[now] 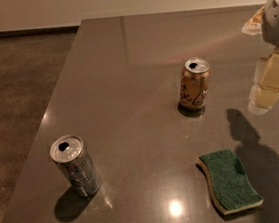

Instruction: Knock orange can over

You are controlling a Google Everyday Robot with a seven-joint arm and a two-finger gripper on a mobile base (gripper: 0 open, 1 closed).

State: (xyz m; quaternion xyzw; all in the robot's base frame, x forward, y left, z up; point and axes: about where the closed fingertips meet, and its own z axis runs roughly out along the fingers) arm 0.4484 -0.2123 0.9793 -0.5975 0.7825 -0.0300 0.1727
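Observation:
The orange can (194, 84) stands upright on the grey table (126, 85), right of centre, with its silver top showing. My gripper (269, 83) hangs at the right edge of the view, pale yellow, well above the table. It is to the right of the orange can and apart from it, and it holds nothing. Its shadow falls on the table below it.
A silver-grey can (75, 166) stands upright near the table's front left corner. A green sponge (229, 178) lies near the front right edge. The floor (11, 88) lies beyond the table's left edge.

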